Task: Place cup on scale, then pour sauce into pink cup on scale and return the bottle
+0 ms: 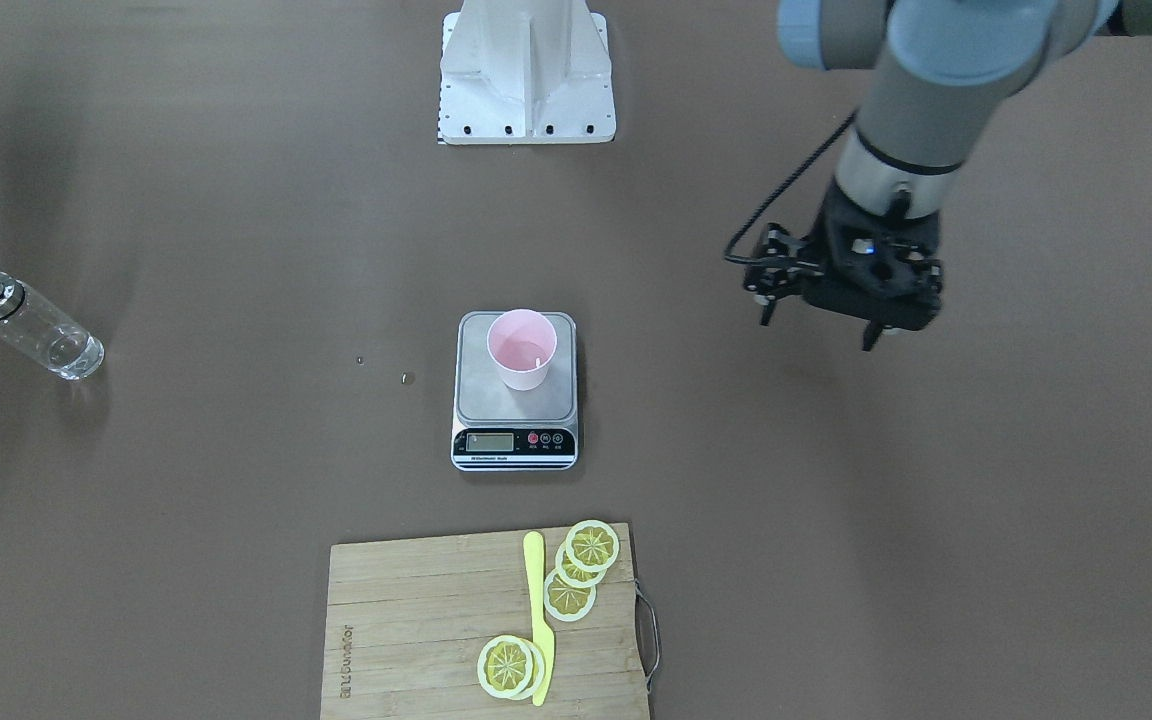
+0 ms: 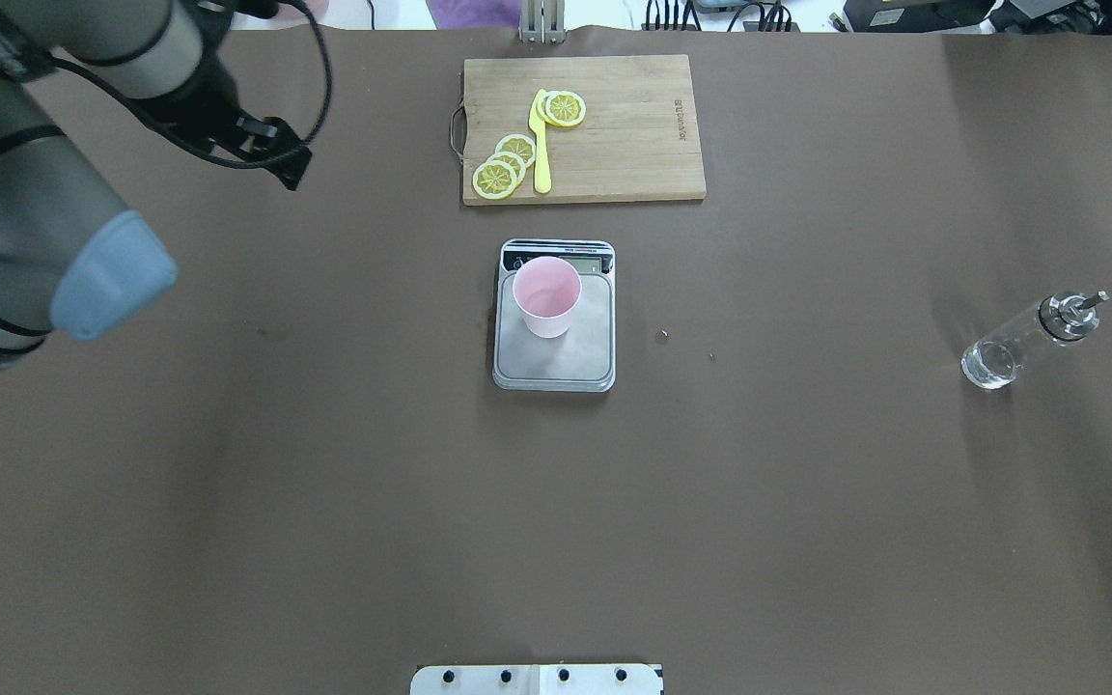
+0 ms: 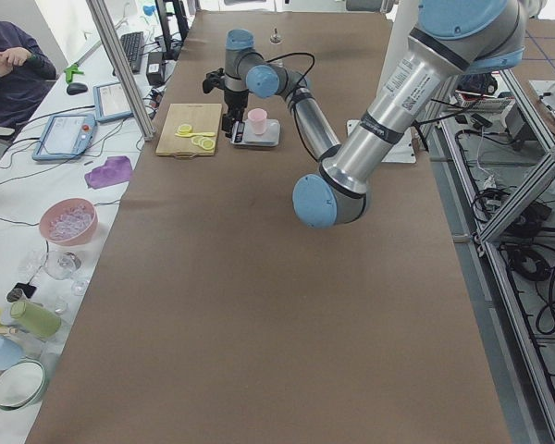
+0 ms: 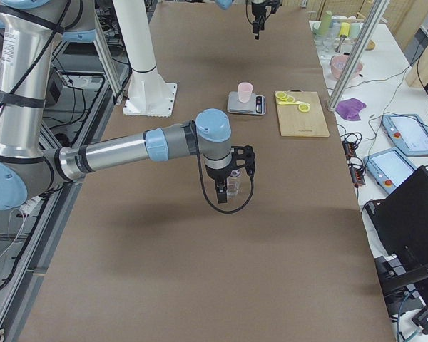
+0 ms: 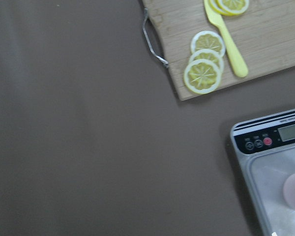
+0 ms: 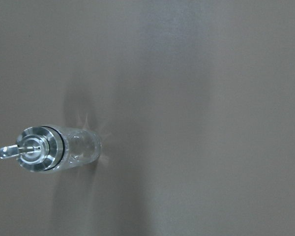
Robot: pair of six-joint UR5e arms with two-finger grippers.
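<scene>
Cup [image 1: 521, 348] stands upright on the scale [image 1: 476, 395], approx mid-platform, at centre of the front-facing and overhead views; its rim is narrower than the platform. Can't tell if there's liquid inside. The scale's display and red button face the bottom of the front-facing view. Bottle [image 1: 31, 322] stands upright on the bare surface [image 1: 236, 500] at far left of the front-facing view (far right in the overhead), metal cap and spout on top, well apart from the scale. The sauce inside is clear and hardly shows. Left tool [image 1: 816, 332] hangs in the air at upper right of the front-facing view, fingers apart, nothing between them, well to the side of the scale. Its wrist cam looks down on the scale's front panel and a blurred pink bit of cup at lower right. Right tool [image 4: 223, 192] shows only in the right side view, mid-frame, low over the surface w/ the bottle just behind it. Can't tell if it's apart or together, or touching the bottle. Its wrist cam sees the bottle from above at left of frame, no fingers in shot. Cutting board [image 1: 416, 620] lies at bottom centre of the front-facing view, near the scale's display end, w/ lemon slices [image 1: 593, 545] and a yellow knife [image 1: 536, 610] on it. Two small specks [image 1: 407, 378] sit on the surface just left of the scale.
</scene>
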